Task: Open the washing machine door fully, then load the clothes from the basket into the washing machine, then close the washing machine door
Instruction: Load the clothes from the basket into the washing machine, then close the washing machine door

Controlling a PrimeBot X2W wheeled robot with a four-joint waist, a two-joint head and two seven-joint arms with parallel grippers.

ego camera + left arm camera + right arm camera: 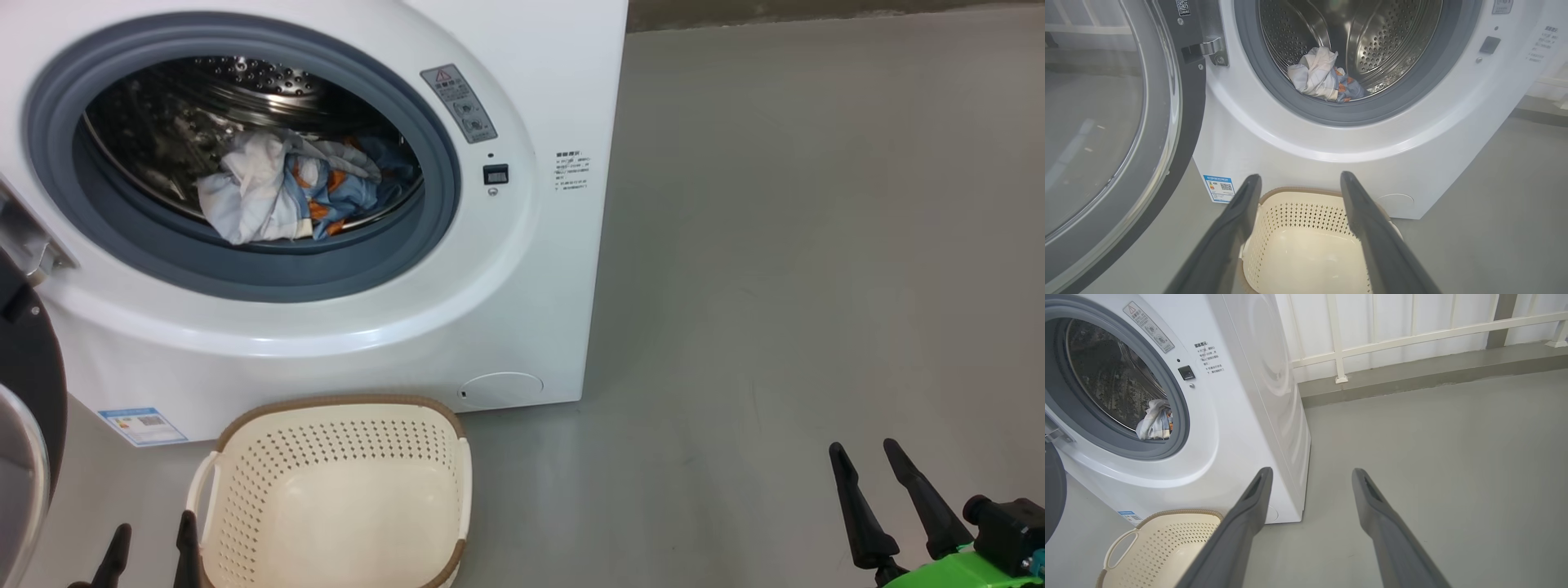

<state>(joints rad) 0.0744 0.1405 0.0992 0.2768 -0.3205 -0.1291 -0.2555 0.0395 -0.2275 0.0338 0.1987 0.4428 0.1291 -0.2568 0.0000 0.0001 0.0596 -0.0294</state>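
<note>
In the head view we saw the washing machine [506, 269] from ten to twelve o'clock, its round mouth uncovered. The washing machine door [37, 384] stood swung out at nine o'clock, with just a slice of black rim and glass at the frame's edge. From the left wrist we saw it wide open on its hinge at the mouth's nine o'clock side.

The clothes [277, 192] lay bunched inside the steel drum [245, 82], at the six o'clock part of the opening, just behind the grey seal [245, 278]. White and pale blue-grey cloth was at the bundle's nine o'clock side and blue cloth with orange patches at three o'clock.

The basket [343, 406] sat on the grey floor [775, 245] at six o'clock from the mouth, close before the machine's base, its cream bottom bare. A blue label [143, 425] was at the basket's ten o'clock and a round white cap [500, 388] at its one o'clock, both low on the machine's front.

Our left gripper [155, 523] was at seven o'clock of the view, just beside the basket's handle. Its two dark fingers were spread and held nothing, and we could not tell whether it touched the basket. Our right gripper [862, 446] was at four o'clock over the floor, well apart from the basket, its fingers likewise parted and holding nothing
</note>
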